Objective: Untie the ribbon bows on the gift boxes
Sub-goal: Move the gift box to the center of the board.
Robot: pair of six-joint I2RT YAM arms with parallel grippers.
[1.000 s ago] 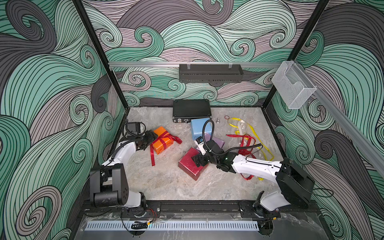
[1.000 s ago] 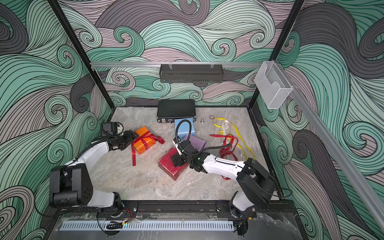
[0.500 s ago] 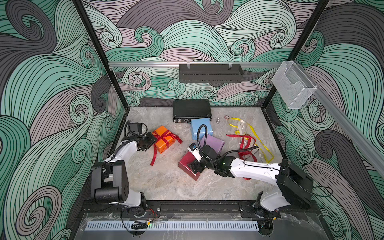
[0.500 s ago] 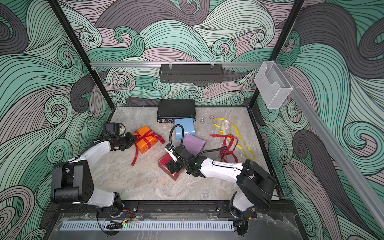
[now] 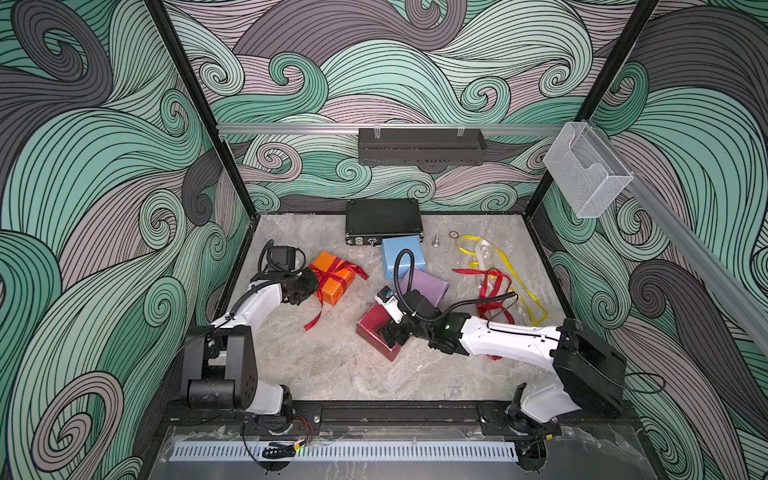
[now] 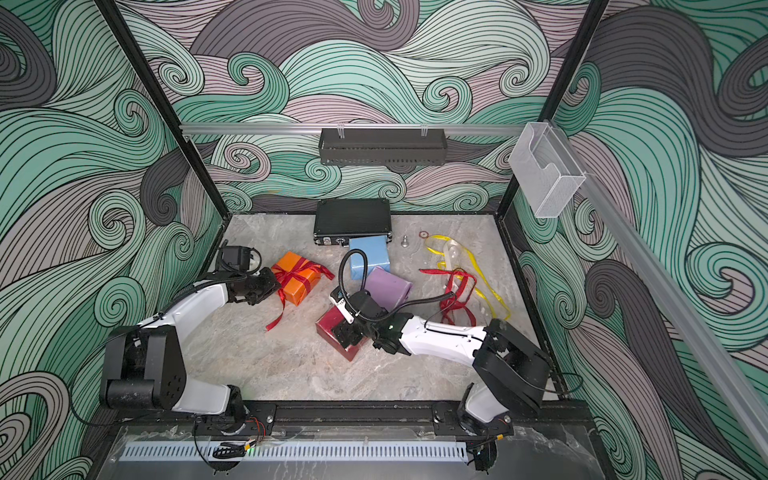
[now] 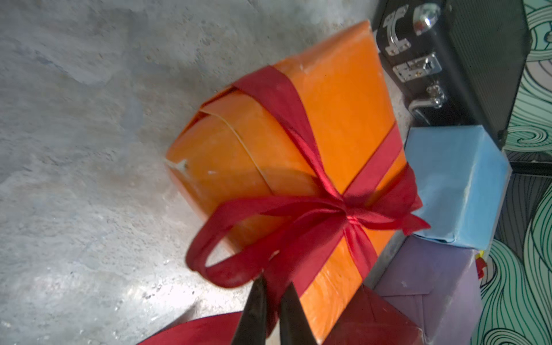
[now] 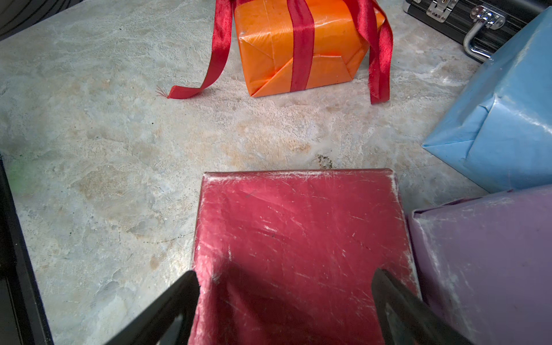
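Left pincer (image 7: 275, 282) pinches the red bow (image 7: 348, 213) on the orange box (image 7: 337, 98); right pincer (image 8: 285, 274) stands wide astride the red box (image 8: 298, 215).

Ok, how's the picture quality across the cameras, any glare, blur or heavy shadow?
Left wrist view: soft throughout, white glare on the table beside the bow, left hand a dark blur. Right wrist view: sharp, scratches on the red box glint, right hand shadows its near end. In both top views: even light, faint shadows.
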